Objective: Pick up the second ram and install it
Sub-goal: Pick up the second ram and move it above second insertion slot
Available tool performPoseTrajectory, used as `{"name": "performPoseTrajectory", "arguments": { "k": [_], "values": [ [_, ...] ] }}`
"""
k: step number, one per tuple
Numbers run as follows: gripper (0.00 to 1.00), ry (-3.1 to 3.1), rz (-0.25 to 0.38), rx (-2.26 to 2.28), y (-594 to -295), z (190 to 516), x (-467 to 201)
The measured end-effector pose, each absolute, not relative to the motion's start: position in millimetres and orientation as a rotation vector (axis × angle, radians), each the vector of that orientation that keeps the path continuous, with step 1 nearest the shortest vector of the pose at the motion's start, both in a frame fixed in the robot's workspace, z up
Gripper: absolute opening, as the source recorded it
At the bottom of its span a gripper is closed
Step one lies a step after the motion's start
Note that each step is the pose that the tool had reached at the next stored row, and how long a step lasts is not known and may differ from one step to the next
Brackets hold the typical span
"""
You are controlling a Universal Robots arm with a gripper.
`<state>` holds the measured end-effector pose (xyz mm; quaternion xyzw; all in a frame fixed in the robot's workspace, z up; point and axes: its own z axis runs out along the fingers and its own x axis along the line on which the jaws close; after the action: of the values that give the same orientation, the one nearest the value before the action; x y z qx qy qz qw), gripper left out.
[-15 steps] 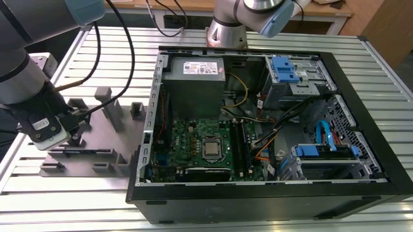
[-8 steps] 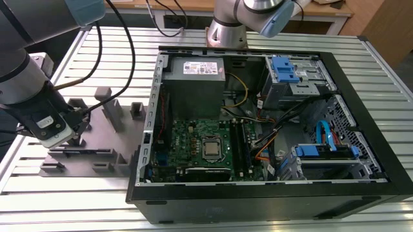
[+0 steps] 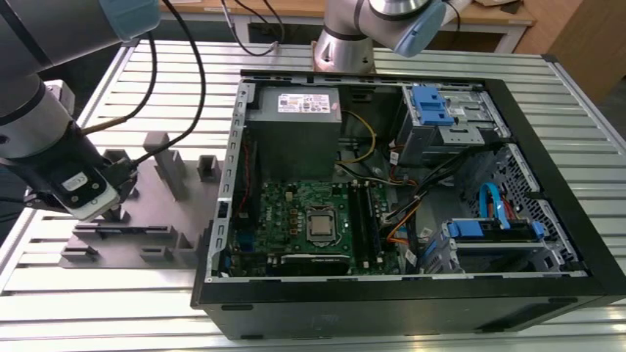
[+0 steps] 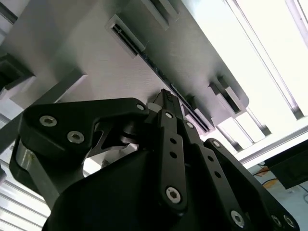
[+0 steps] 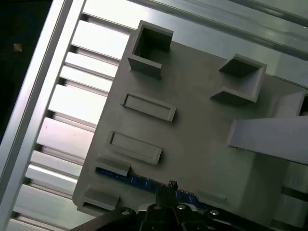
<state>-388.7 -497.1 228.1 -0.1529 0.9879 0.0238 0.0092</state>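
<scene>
The second ram (image 5: 139, 180) is a long, dark blue stick standing on edge in a slot near the rim of the grey tray (image 5: 192, 130). In the second wrist view the second ram (image 4: 152, 68) shows as a thin dark strip across the tray (image 4: 96, 62). My gripper (image 5: 169, 186) is down on the stick's upper edge around its middle, fingers drawn together on it; the fingertips meet at the strip (image 4: 165, 96). In the exterior view my gripper (image 3: 116, 214) hangs over the tray (image 3: 161, 220) on the exterior view's left, beside the open computer case (image 3: 391, 301).
Inside the case lie the green motherboard (image 3: 293, 213) with a square silver chip (image 3: 320, 225) and the memory slots (image 3: 364, 220), among loose cables. Upright posts (image 3: 166, 172) rise from the tray. Another arm's base (image 3: 342, 44) stands behind the case on the slatted table (image 3: 98, 308).
</scene>
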Motion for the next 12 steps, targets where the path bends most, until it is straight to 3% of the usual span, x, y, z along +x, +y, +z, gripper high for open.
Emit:
{"name": "performPoseTrajectory", "arguments": {
  "k": [12],
  "values": [
    [0.07,3.053,0.076,-0.667,-497.1,228.0,-388.7]
  ]
}}
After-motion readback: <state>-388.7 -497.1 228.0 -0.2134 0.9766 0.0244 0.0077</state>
